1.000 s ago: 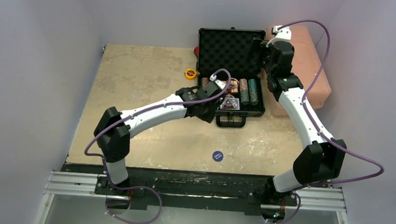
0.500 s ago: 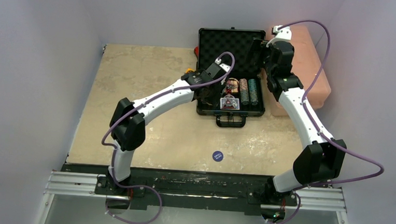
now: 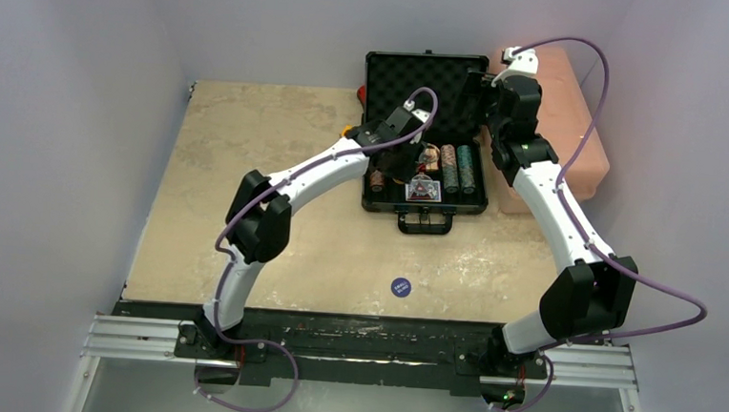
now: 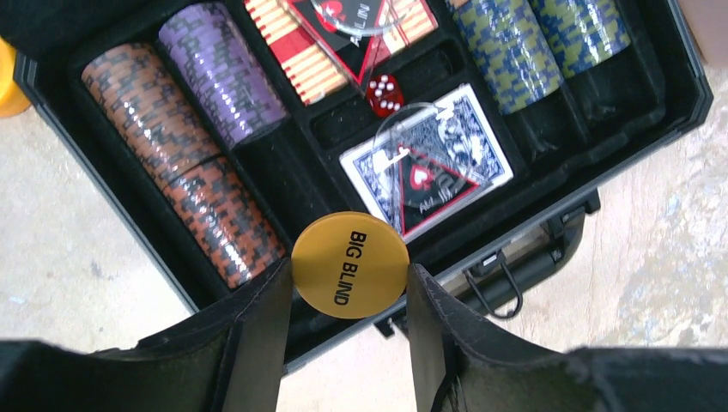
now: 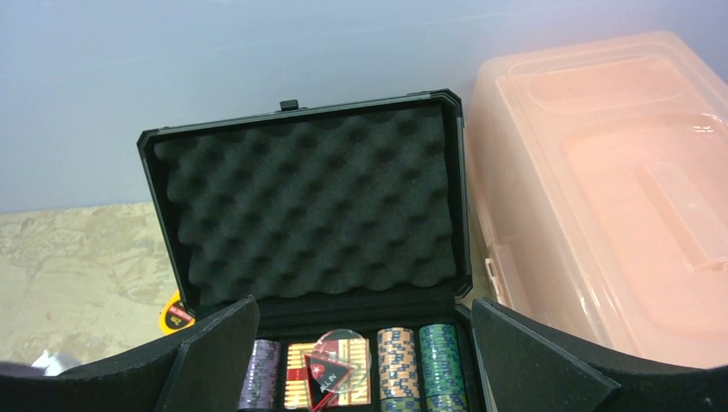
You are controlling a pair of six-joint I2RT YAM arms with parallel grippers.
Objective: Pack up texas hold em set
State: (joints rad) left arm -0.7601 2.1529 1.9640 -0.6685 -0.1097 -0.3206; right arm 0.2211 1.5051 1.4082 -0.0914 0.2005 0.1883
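Briefcase is seen open at upper centre of the overhead view, with chip stacks and card deck seated in its tray. Yellow button marked BIG BLIND is pinched by left tool above the tray's near edge. Right tool is spread wide, faced at the foam lid. Blue button is seen on the counter, lower centre.

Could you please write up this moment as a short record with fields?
left gripper: shut on the yellow Big Blind button, over the open case
right gripper: open, holding nothing, facing the raised lid
case: open, lid upright, foam lining showing
inside: chip stacks, card decks
blue button: on the table, in front of the case
pink box: right of the case
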